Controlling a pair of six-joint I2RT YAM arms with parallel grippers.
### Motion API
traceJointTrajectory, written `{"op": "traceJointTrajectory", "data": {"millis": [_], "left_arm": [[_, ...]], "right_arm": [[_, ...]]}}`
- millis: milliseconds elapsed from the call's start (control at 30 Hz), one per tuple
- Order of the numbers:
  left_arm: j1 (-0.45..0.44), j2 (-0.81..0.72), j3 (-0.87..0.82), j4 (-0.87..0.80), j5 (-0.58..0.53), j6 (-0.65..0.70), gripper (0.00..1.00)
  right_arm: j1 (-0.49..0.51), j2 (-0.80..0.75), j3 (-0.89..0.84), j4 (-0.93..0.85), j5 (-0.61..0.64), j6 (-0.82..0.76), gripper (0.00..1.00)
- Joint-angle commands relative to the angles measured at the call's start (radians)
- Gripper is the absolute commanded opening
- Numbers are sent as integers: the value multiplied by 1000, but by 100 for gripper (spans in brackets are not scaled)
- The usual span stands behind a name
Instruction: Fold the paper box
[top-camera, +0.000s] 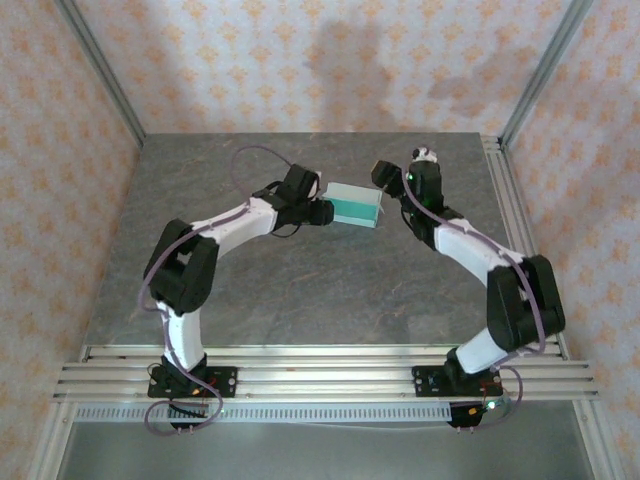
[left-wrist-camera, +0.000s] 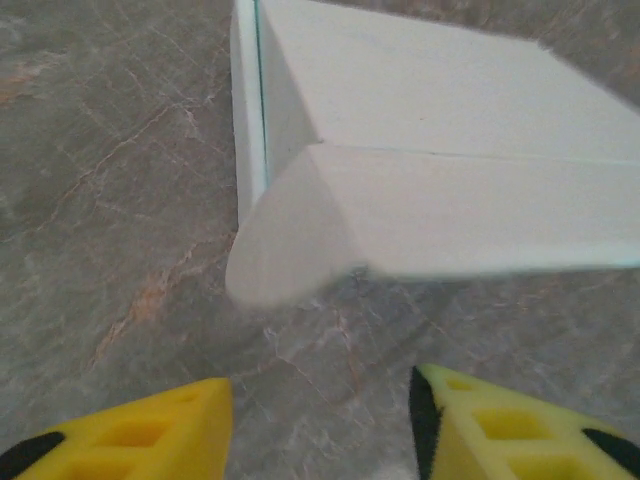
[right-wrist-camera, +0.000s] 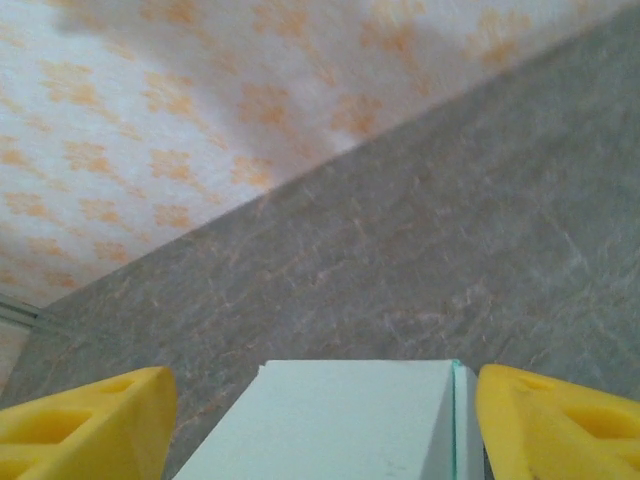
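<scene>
The paper box (top-camera: 355, 205) lies just ahead of the left gripper (left-wrist-camera: 320, 420), whose fingers are parted. The right gripper (right-wrist-camera: 325, 385), spread wide, straddles the box's other end.

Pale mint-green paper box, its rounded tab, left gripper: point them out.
Pale mint-green paper box (top-camera: 355, 204): top external, middle of its top face.
Rounded tab (left-wrist-camera: 285, 240): left wrist, middle of the flap.
Left gripper (left-wrist-camera: 322, 390): left wrist, midway between yellow fingertips.

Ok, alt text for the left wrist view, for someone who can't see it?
A pale mint-green paper box lies on the grey marbled table, one rounded flap jutting from its near corner. The left gripper's two yellow fingers stand apart at the bottom edge, short of the box, with nothing between them.
</scene>
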Motion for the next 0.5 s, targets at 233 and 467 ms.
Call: {"op": "traceJointTrajectory", "data": {"millis": [233, 467], "left_arm": [[19, -266, -220, 181, -17, -21, 89], [92, -286, -255, 248, -60, -140, 92]], "right_arm": [[-35, 257, 255, -342, -159, 96, 75], [-36, 361, 338, -485, -218, -24, 56]]}}
